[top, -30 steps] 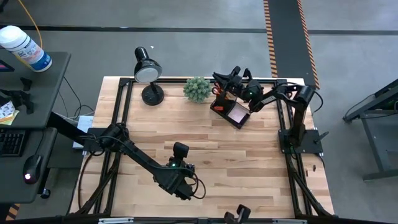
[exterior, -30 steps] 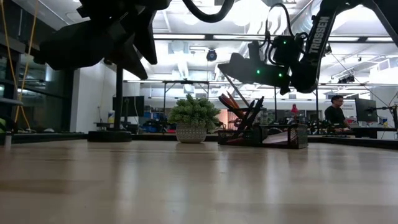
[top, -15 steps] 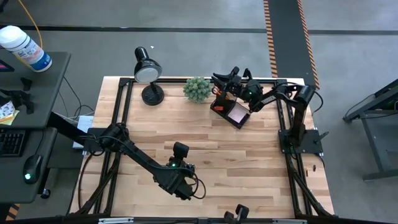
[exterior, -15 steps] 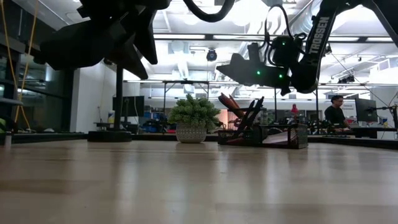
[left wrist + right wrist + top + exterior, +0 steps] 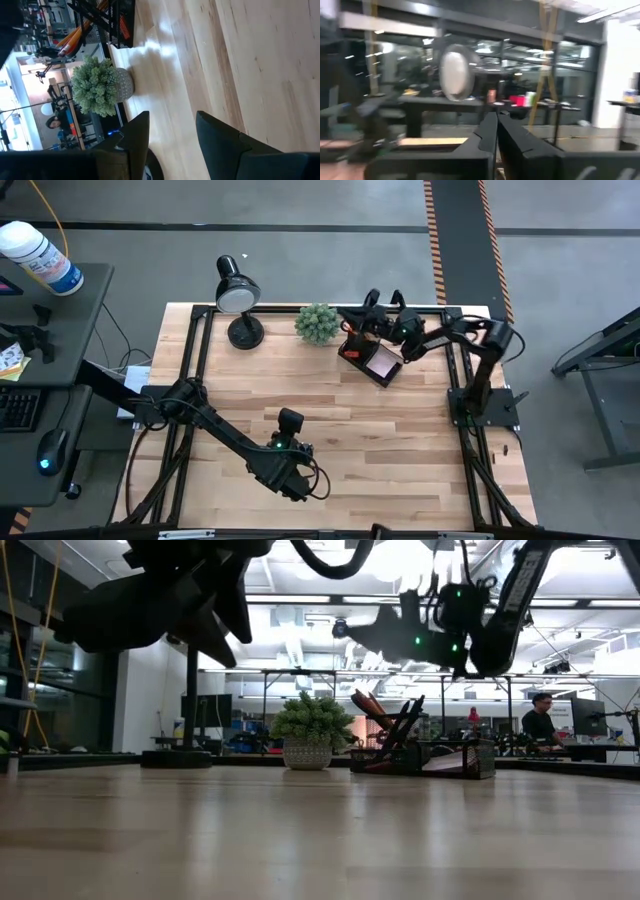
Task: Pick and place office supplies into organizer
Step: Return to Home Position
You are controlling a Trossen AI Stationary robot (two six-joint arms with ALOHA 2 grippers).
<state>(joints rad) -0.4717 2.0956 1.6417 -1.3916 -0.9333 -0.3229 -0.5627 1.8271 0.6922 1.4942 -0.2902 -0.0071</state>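
On the counter (image 5: 400, 430) a black desk lamp (image 5: 238, 293) stands at the far edge; a green plant ball (image 5: 317, 323) in a pale pot sits between the lamp and the organizer (image 5: 365, 358), just beside the organizer. On the side desk at the left I see a white bottle (image 5: 38, 255) with a blue label; the writing on it is too small for me to read. In the low view a person (image 5: 541, 720) sits far behind the counter.

The organizer is of black wire mesh, a tall square cup joined to a low tray; it stands near the far right corner, turned at an angle to the counter's edge. A pink pad (image 5: 383, 362) lies in the tray; orange pencils (image 5: 75, 35) and dark pens (image 5: 410, 720) lean tilted out of the cup.

The right gripper (image 5: 496, 119) hangs above the cup, clear of the things that stick out; its fingers are pressed together with only a thin line between them, and they hold nothing. The left gripper (image 5: 172, 115) is over the near middle of the counter, well apart from the organizer, and looks towards the plant; its fingers stand partly open, with only bare wood between them.
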